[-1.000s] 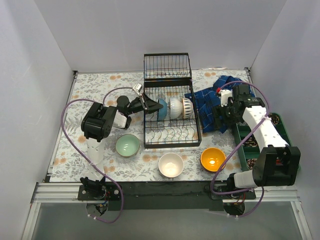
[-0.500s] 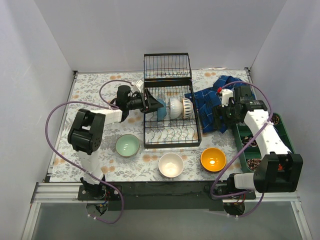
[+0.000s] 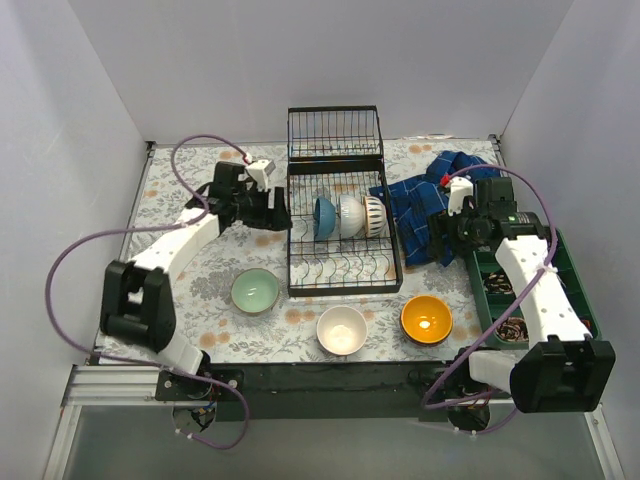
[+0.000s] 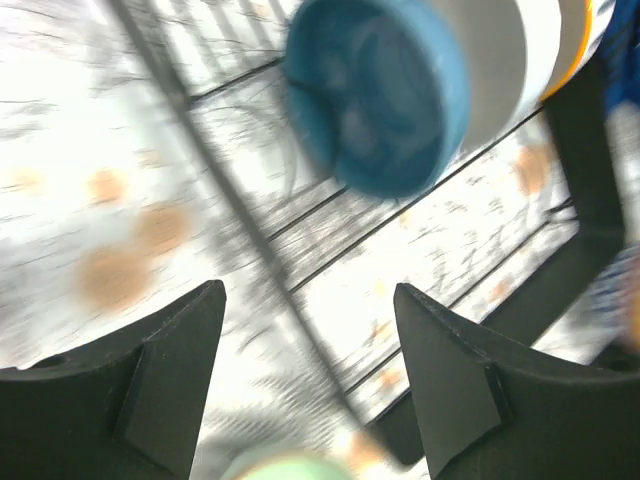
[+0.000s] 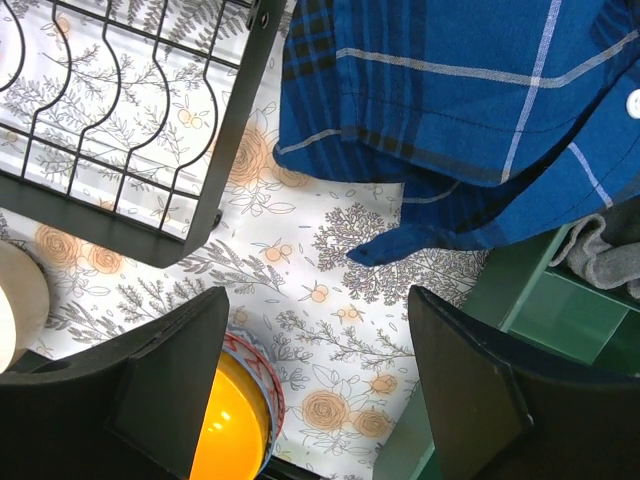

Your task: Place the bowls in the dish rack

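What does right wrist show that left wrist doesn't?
Only right wrist: the orange bowl, a corner of the green tray, and the right gripper, open and empty. Only left wrist: the blue bowl standing in the dish rack with a white bowl behind it, all blurred, and the left gripper, open and empty. Both: dish rack wire, the blue plaid cloth and the floral table cover.

Black wire dish rack [image 3: 343, 232], glossy bowls [image 3: 341, 329]
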{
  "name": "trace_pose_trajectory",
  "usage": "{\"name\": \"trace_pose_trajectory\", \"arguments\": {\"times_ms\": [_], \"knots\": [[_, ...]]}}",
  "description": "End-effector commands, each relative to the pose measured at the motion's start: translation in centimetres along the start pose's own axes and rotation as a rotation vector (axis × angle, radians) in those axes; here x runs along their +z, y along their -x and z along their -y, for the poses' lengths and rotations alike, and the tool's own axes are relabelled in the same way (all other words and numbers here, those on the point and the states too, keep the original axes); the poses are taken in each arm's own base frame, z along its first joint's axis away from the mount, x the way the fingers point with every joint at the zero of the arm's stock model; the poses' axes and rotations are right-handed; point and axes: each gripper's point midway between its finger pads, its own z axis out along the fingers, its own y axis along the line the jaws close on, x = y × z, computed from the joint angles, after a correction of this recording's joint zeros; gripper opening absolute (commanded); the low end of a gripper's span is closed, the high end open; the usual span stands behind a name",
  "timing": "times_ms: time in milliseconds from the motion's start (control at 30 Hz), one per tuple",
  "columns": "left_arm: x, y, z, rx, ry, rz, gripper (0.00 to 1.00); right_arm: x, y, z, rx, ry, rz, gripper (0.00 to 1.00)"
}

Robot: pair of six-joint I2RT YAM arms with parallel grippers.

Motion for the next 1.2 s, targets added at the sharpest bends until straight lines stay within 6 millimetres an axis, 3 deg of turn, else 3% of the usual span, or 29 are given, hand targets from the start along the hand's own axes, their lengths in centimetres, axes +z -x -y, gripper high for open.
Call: {"name": "trace_pose_trajectory", "arguments": {"times_ms": [0, 67, 100, 167, 200, 233, 300, 433, 533, 667, 1000, 1167], "knots": [[-8.8, -2.3, -1.5, 0.378, 0.187, -0.006, 0.68, -0.7, 0.0, -0.9, 0.0, 0.018, 0.051, 0.81], [-10.4, -3.3, -0.8, 0.539, 0.153, -0.01, 0.69, -0.6, -0.6, -1.0, 0.0, 0.017, 0.049, 0.82], [-11.2, -5.4, 0.1, 0.575, 0.086, -0.058, 0.7, -0.8, -0.6, -1.0, -0.003, 0.013, 0.058, 0.82], [-12.9, -7.2, 1.8, 0.711, -0.014, -0.083, 0.71, -0.7, -1.0, -1.1, -0.002, 0.016, 0.054, 0.82], [-13.8, -10.7, 3.0, 0.705, -0.129, -0.178, 0.71, -0.7, -1.1, -1.2, -0.004, 0.014, 0.057, 0.82], [-14.5, -12.2, 3.4, 0.739, -0.172, -0.21, 0.71, -0.7, -1.4, -1.3, 0.0, 0.019, 0.054, 0.82], [-15.4, -16.2, 2.8, 0.772, -0.227, -0.324, 0.71, -0.7, -1.6, -1.5, 0.005, 0.029, 0.052, 0.82], [-15.9, -19.1, 1.0, 0.865, -0.192, -0.378, 0.7, -0.7, -1.4, -1.5, 0.001, 0.032, 0.058, 0.82], [-15.0, -18.6, -0.2, 0.918, -0.126, -0.326, 0.7, -0.9, -1.4, -1.6, 0.001, 0.031, 0.067, 0.82], [-13.9, -17.7, -0.3, 0.982, -0.119, -0.246, 0.69, -1.3, -1.6, -1.8, 0.002, 0.022, 0.083, 0.82], [-11.0, -19.2, 0.2, 0.992, -0.201, -0.322, 0.61, -1.9, -1.8, -1.8, -0.005, 0.0, 0.112, 0.82], [-9.1, -20.7, 1.2, 1.004, -0.2, -0.385, 0.52, -1.9, -1.7, -1.6, -0.002, -0.009, 0.127, 0.82]]}}
